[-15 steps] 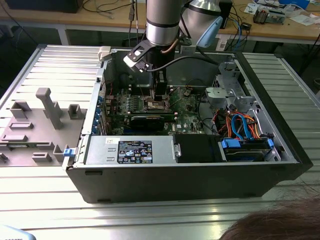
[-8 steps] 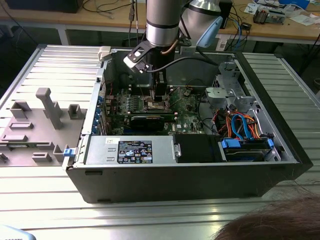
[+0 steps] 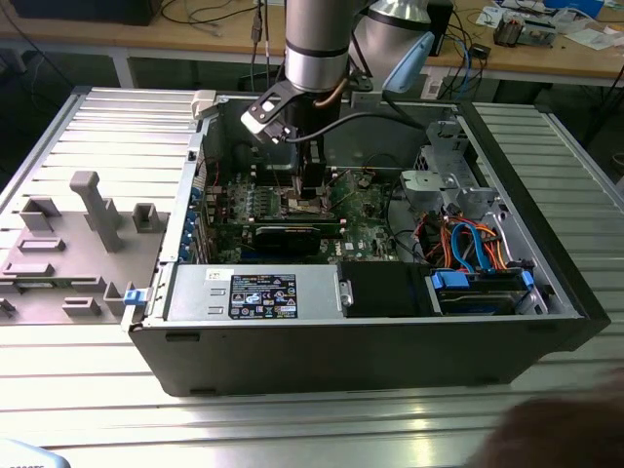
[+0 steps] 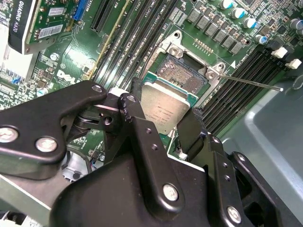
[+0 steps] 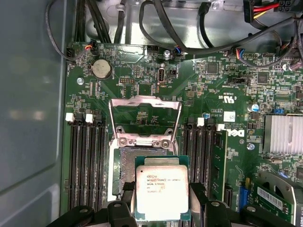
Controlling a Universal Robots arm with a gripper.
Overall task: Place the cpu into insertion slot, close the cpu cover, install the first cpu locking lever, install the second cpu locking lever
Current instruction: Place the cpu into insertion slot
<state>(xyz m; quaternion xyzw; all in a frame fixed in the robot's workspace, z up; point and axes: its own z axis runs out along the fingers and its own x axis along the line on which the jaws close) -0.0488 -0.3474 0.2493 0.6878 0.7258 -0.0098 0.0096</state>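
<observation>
A ribbed metal desk (image 3: 97,390) fills the exterior view, with wooden benches behind it. On it lies an open computer case (image 3: 390,361), which holds the socket, and a grey plastic tray (image 3: 88,244) sits well apart from the socket, outside the case. The arm (image 3: 317,44) reaches straight down into the case above the socket, its gripper (image 3: 310,195) low over the green board (image 3: 366,234).

The first wrist view looks down along the board. There the cover (image 5: 145,101), a thin metal frame with a large square opening, stands swung up at the socket's far edge. The socket (image 5: 124,165) shows its dark centre beside the chip (image 5: 162,191), which overlaps the socket's near part.

The second wrist view comes in from the opposite side and adds the grip itself. The gripper (image 4: 161,116) is closed on the chip (image 4: 165,106), one black finger (image 4: 142,137) against each of two opposite edges. The chip looks raised off the socket (image 4: 182,73), whose contact field lies bare just beyond it. A thin metal lever (image 4: 251,82) juts sideways from the socket's corner, clear of the chip.
</observation>
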